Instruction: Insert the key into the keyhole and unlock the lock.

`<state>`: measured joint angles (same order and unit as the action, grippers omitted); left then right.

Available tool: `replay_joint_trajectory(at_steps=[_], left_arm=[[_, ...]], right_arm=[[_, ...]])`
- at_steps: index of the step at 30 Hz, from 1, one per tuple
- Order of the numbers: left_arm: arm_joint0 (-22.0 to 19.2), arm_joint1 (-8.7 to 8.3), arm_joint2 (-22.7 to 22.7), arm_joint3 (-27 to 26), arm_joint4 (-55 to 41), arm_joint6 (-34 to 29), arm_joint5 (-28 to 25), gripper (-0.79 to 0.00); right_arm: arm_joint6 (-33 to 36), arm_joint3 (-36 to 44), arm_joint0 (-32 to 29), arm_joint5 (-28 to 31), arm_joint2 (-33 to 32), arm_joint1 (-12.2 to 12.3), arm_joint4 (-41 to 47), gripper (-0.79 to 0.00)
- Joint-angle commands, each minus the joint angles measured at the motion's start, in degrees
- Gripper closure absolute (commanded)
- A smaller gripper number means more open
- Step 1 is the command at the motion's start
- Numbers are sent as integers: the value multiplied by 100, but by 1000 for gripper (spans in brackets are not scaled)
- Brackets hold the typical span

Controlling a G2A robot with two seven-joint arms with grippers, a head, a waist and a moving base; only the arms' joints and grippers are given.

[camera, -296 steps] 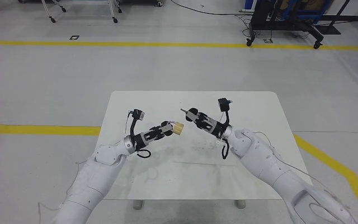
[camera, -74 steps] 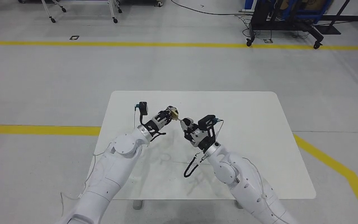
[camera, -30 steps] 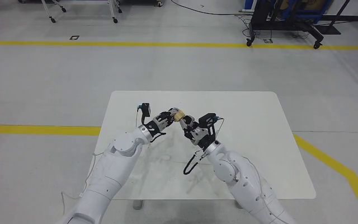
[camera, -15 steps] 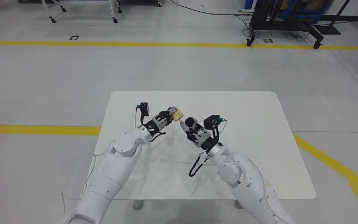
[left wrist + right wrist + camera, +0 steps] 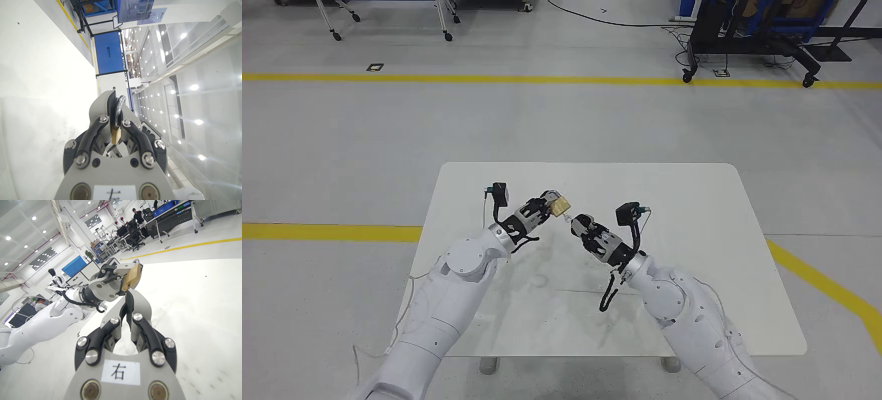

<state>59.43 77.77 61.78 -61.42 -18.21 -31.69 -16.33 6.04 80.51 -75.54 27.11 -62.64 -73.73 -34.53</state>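
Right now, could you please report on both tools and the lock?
Left tool shut on padlock, held above table. Right tool shut on key, tip at keyhole, depth unclear. Key between them.

Seemingly side-marking character labels [image 5: 121, 371] on left gripper [image 5: 118, 108] and right gripper [image 5: 130, 294].

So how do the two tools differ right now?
The left tool clamps a brass padlock with a steel shackle; the right tool pinches a small key, mostly hidden in its grip. The left tool offers the padlock's bottom; the right tool points the key at it. Both are shut, above the table.
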Motion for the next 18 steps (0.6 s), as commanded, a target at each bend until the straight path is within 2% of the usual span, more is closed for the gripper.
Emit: replay_joint_trajectory(at_steps=[1,8,13,18], left_arm=[[-1,2,2,1,4,-12,2,0],[-4,9,10,10,1,-63,34,0],[-35,24,26,59,-274,-275,319,0],[-84,33,83,135,-538,-413,547,0]], right_arm=[[49,-30,42,22,22,-7,54,0],[95,-165,185,-21,75,-36,118,0],[60,-229,250,69,100,-48,97,0],[209,-313,278,661,75,-27,284,0]])
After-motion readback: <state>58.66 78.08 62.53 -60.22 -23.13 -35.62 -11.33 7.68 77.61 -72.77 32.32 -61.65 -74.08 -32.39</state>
